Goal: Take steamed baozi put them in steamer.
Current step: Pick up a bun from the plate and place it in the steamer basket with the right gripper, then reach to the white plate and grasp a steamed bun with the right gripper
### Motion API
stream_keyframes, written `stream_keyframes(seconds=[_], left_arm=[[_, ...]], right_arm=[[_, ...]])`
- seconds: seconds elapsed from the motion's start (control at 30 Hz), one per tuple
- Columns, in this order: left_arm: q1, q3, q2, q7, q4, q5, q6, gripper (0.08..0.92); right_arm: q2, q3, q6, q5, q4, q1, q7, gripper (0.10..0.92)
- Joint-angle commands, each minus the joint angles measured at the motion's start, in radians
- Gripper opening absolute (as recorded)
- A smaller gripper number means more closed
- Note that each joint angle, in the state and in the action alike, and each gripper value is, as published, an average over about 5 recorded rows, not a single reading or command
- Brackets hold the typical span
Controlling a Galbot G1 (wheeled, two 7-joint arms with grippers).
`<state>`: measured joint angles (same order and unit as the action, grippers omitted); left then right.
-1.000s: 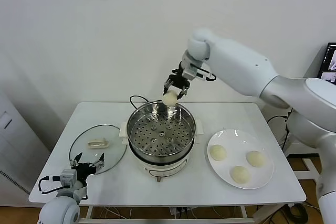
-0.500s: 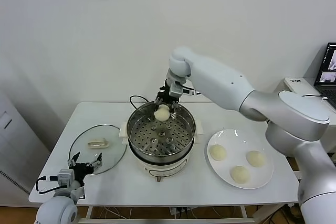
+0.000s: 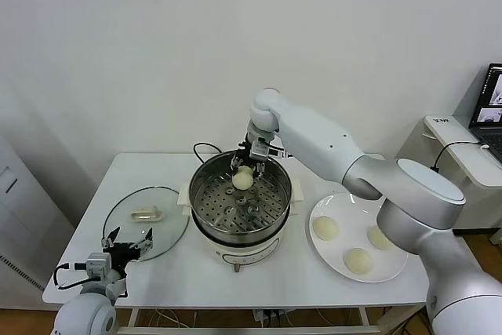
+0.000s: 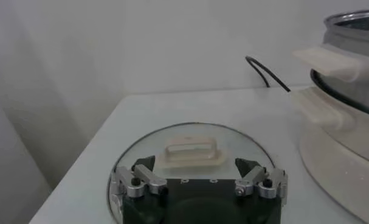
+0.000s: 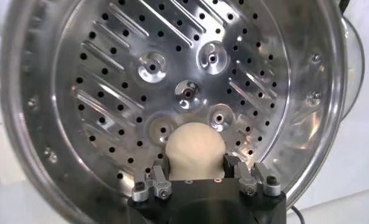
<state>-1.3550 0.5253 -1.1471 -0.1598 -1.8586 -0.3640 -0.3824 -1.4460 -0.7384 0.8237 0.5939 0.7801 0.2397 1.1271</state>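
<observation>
The shiny steel steamer (image 3: 205, 211) sits on its white pot base at the table's middle. My right gripper (image 3: 244, 170) hangs inside its far rim, shut on one cream-white baozi (image 3: 243, 178), which the right wrist view shows pinched between both fingers (image 5: 195, 152) above the perforated steamer floor (image 5: 117, 79). Three more baozi (image 3: 325, 228) (image 3: 382, 237) (image 3: 358, 260) lie on the white plate (image 3: 349, 207) to the right. My left gripper (image 3: 125, 245) rests open at the table's near left corner, empty, facing the glass lid (image 4: 190, 152).
The glass lid (image 3: 146, 221) lies flat left of the steamer. A black cord (image 3: 201, 147) runs behind the pot. A laptop (image 3: 490, 103) stands on a side unit at far right. The steamer's white handle (image 4: 327, 58) juts toward the left gripper.
My right gripper has carried the baozi down and leftward from above the steamer's far rim into the basket. The left arm has stayed put.
</observation>
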Motion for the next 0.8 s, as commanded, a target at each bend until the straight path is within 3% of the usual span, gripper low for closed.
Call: stream_keyframes(seconds=[0.03, 0.23, 0.4, 0.63, 0.8], left_arm=[[0.001, 0.000, -0.001, 0.000, 0.000, 0.000, -0.001, 0.823], [-0.002, 0.001, -0.001, 0.000, -0.003, -0.001, 0.000, 0.823], [-0.008, 0.006, 0.002, 0.000, -0.009, -0.005, 0.001, 0.823], [-0.012, 0.008, 0.001, 0.000, -0.017, -0.008, 0.001, 0.823], [-0.016, 0.012, 0.002, -0.001, -0.024, -0.010, 0.000, 0.823]], right_arm=[[-0.020, 0.058, 0.049, 0.093, -0.029, -0.032, -0.036, 0.568], [0.001, 0.009, 0.049, 0.006, 0.004, 0.005, -0.002, 0.668], [0.042, -0.084, 0.049, -0.193, 0.037, 0.111, 0.048, 0.796], [0.172, -0.262, 0.019, -0.547, 0.091, 0.322, 0.107, 0.822], [0.362, -0.492, -0.211, -0.774, 0.154, 0.460, 0.131, 0.823]])
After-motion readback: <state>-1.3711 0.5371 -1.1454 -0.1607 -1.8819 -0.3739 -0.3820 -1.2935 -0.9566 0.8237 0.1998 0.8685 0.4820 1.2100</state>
